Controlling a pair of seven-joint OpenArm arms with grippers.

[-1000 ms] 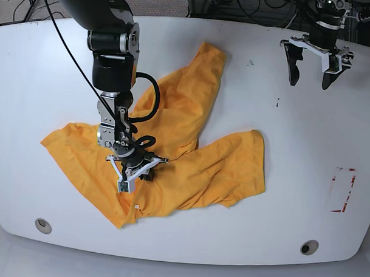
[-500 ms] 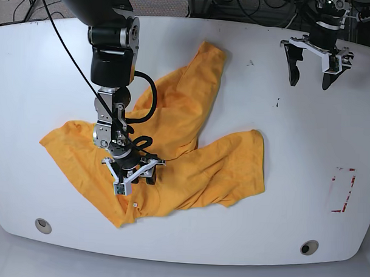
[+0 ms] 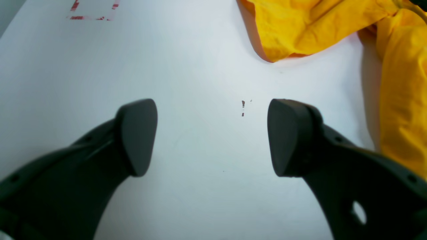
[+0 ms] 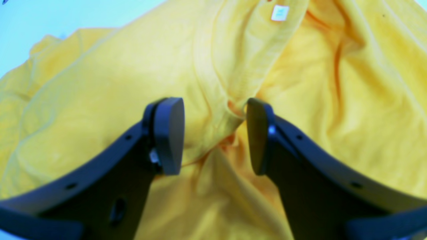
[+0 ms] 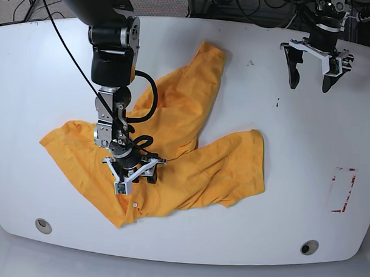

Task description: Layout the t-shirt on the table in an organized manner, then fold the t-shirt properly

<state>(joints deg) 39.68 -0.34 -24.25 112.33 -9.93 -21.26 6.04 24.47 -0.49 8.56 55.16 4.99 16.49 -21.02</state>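
- Base view: t-shirt (image 5: 172, 156) spread crumpled over the left-centre of the bench (image 5: 294, 154), one lobe reaching toward 1 o'clock, another toward 3 o'clock, a third toward 9 o'clock.
- Right hand (image 5: 133, 174) low over the middle of the cloth, fingers apart, nothing clamped between them; t-shirt directly beneath and all around it.
- Small white label (image 5: 134, 204) at 6 o'clock from that hand, just beside it, on the fabric near the bench's front edge.
- Left hand (image 5: 310, 70) far off at 2 o'clock from the t-shirt, near the back edge of the bench, fingers wide apart and empty, well clear of the cloth.
- Red-taped rectangle (image 5: 343, 190) at 3 o'clock from the t-shirt, near the right edge; grey grommet holes (image 5: 43, 225) at the front corners.
- Right wrist view: hand (image 4: 215, 136) parted, a raised ridge of yellow fabric (image 4: 233, 110) lying in the gap, close against the right-hand finger; whether touching, cannot tell. Label (image 4: 279, 13) at 1 o'clock from the gap.
- Left wrist view: hand (image 3: 211, 136) spread over bare white bench (image 3: 83, 66), small dark marks (image 3: 243, 108) just past the gap; t-shirt (image 3: 317, 26) at 1 o'clock and down the right side, apart from the fingers.
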